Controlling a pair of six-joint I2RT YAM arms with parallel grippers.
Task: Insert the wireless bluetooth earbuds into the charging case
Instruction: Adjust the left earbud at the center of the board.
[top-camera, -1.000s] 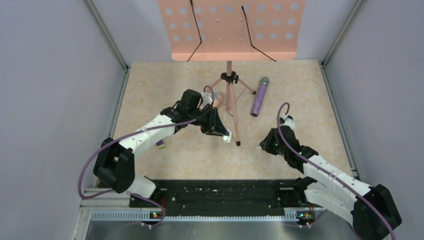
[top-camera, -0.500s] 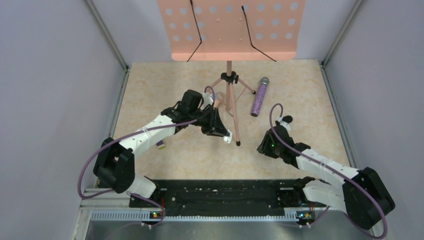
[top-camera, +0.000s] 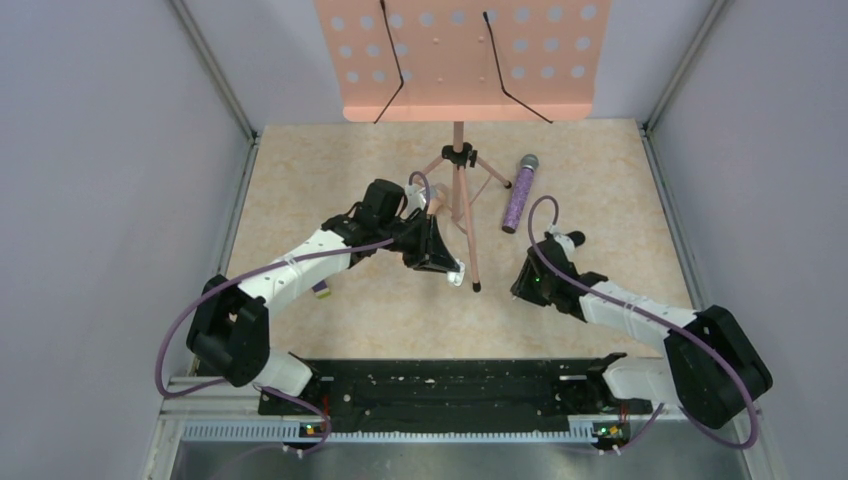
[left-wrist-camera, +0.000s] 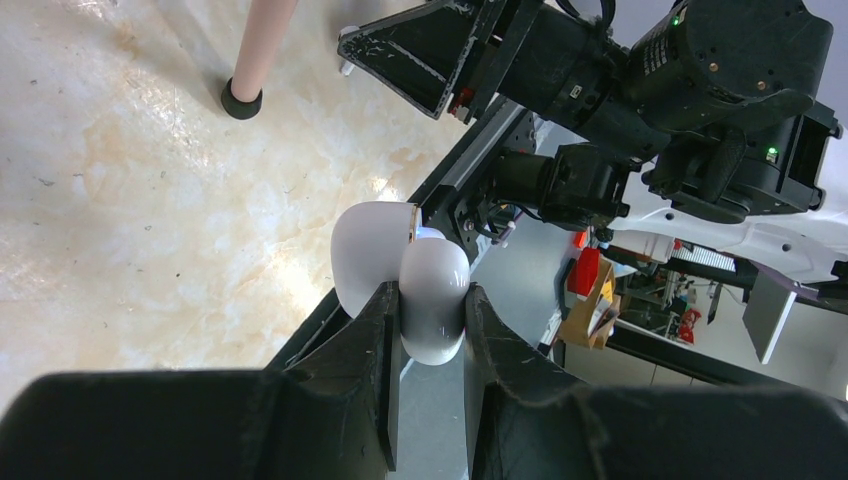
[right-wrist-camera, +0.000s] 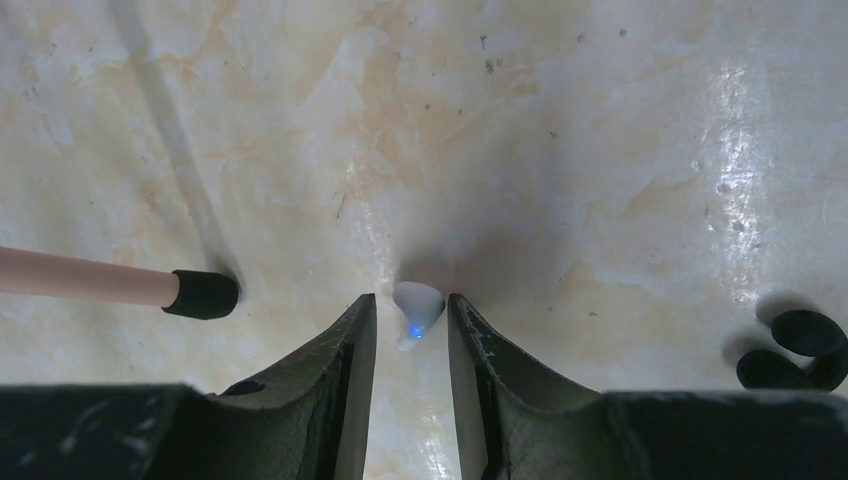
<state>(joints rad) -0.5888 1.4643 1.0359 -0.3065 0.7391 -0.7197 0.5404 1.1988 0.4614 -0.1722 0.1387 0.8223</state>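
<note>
My left gripper (left-wrist-camera: 432, 292) is shut on the charging case (left-wrist-camera: 436, 270), which is glossy white here, with its lid (left-wrist-camera: 365, 250) hinged open to the left. In the top view that gripper (top-camera: 452, 270) holds the case (top-camera: 457, 276) above the table, beside the stand's leg. One tiny white earbud (right-wrist-camera: 418, 303) with a blue light lies on the table. My right gripper (right-wrist-camera: 411, 298) is open around it, fingertips down at the surface. The bud sits close against the right finger, with a gap to the left finger. In the top view the right gripper (top-camera: 522, 290) hides most of the bud.
A pink music stand (top-camera: 458, 190) stands at the back middle; one tripod foot (right-wrist-camera: 202, 294) rests just left of my right fingers. A glittery purple microphone (top-camera: 520, 192) lies right of the stand. A small purple-and-yellow cube (top-camera: 321, 289) sits under the left arm. Black loops (right-wrist-camera: 800, 345) lie at the right.
The right arm has lowered its gripper toward the table. The left arm and the case have not moved.
</note>
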